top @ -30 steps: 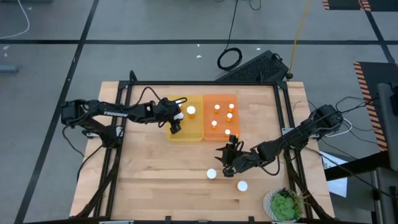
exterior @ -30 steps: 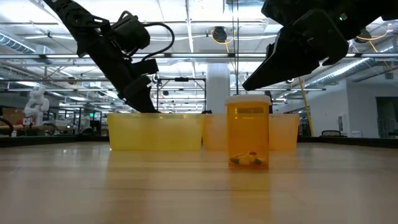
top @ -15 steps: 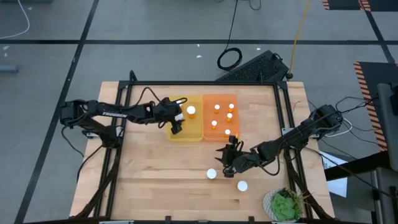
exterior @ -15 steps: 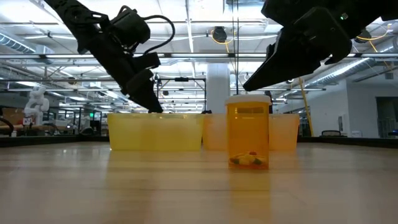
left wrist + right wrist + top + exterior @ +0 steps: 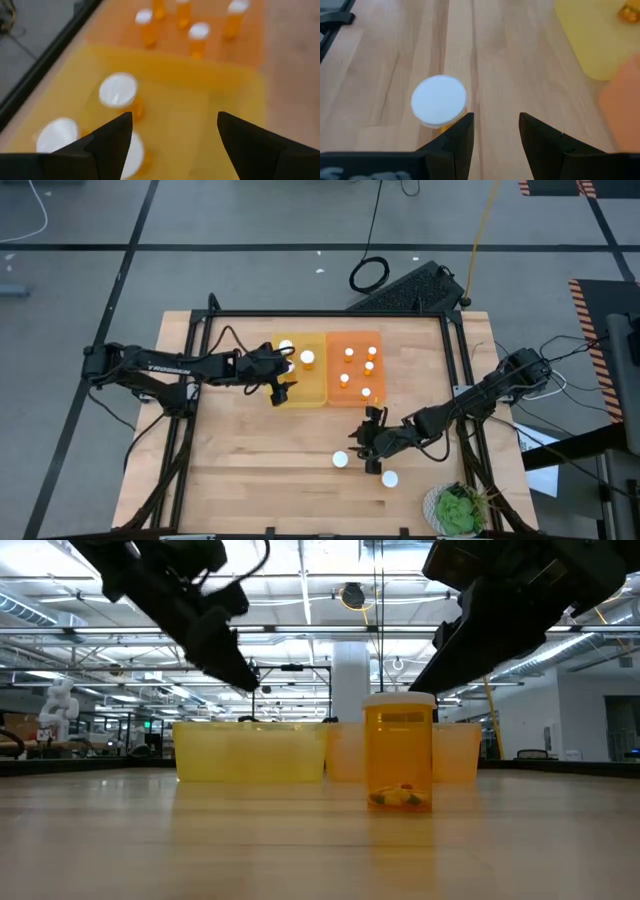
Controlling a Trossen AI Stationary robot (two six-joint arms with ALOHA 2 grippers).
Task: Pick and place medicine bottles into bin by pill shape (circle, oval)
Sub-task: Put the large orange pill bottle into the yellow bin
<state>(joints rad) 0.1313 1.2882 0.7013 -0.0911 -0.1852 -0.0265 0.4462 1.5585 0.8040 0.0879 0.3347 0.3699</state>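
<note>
Two medicine bottles with white caps [image 5: 340,460] [image 5: 389,478] stand upright on the wooden table; one [image 5: 400,755] fills the middle of the low view. My right gripper [image 5: 370,458] hovers open between them, with the one cap [image 5: 439,100] beside its fingers and nothing in its gap [image 5: 496,120]. My left gripper [image 5: 280,390] hangs open and empty over the yellow bin [image 5: 312,385], where three bottles [image 5: 117,90] stand. The orange bin [image 5: 355,340] holds several more bottles [image 5: 199,32].
The two bins sit side by side at the table's far middle. A dark frame [image 5: 448,380] runs round the table. A green plant [image 5: 458,508] sits at the near right corner. Bare wood lies left of the loose bottles.
My right gripper has moved toward the table's near edge, ending between the two loose bottles. My left gripper has drawn back a little toward the near left rim of the yellow bin and risen. The bottles on the table have stayed put.
</note>
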